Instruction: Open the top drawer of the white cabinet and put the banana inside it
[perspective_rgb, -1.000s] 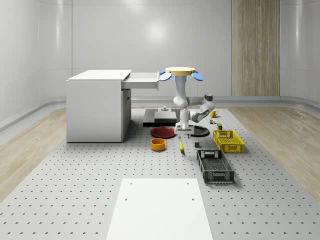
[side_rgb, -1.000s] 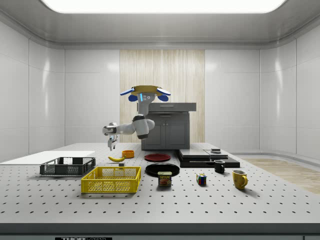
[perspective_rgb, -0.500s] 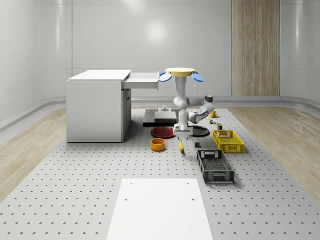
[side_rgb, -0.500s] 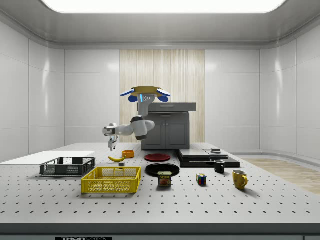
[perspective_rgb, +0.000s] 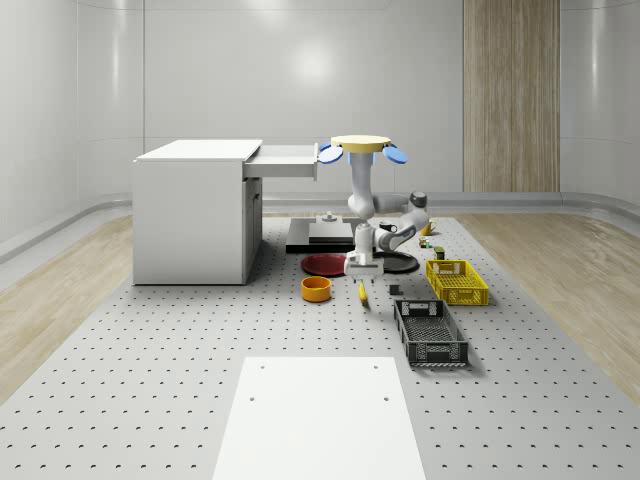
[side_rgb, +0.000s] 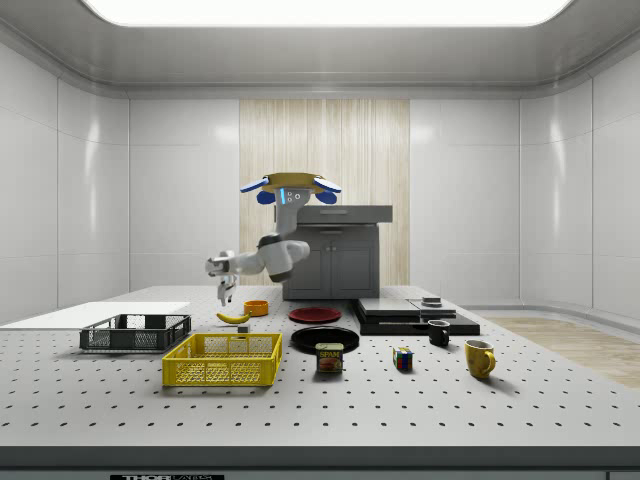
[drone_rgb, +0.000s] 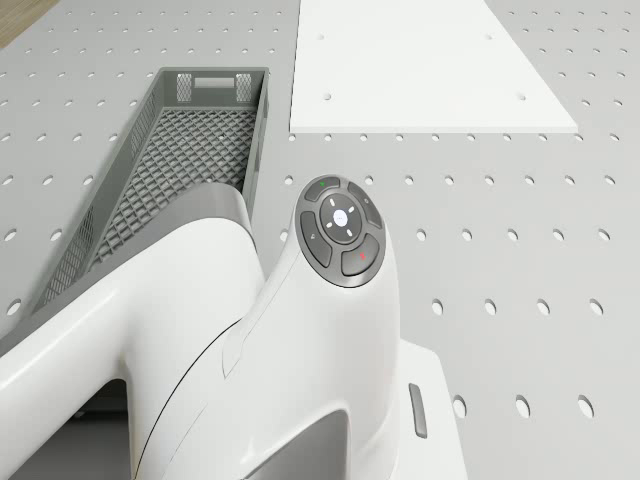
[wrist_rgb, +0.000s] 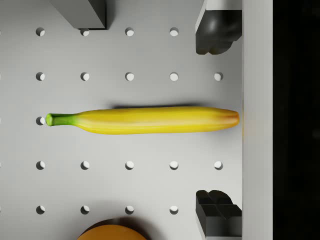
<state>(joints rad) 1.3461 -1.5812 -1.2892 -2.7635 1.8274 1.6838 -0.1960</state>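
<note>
**Claw lowering over the banana, drawer standing open**

I am hovering beside the white cabinet (perspective_rgb: 190, 212), on the whole-scene view's right of it, with my rotor body (perspective_rgb: 362, 145) level with the cabinet top. The top drawer (perspective_rgb: 285, 160) is standing pulled out toward me, and nothing can be made out inside it from here.

My arm is reaching down and forward, and my claw (perspective_rgb: 362, 270) is hanging above the table (perspective_rgb: 150, 380), pointing straight down. Compared with a second ago, the elbow is folding lower and the wrist is sitting closer to the table surface; my rotor body is holding the same station.

In the wrist view my fingertips (wrist_rgb: 218, 214) are standing wide apart, one on each side of the banana (wrist_rgb: 145, 120), and gripping nothing. The banana is lying flat on the perforated table, lengthwise across the line between the two fingers, its green stem pointing away from them. It is not yet between the pads in height as far as the side view shows: there the claw (side_rgb: 226, 297) is hanging a little above the banana (side_rgb: 234, 318).

The orange bowl (perspective_rgb: 316, 289) is sitting just beside the banana (perspective_rgb: 361, 291), on the cabinet side. The black crate (perspective_rgb: 430, 332) is lying near on the other side, with the yellow crate (perspective_rgb: 456, 281) beyond it.
</note>
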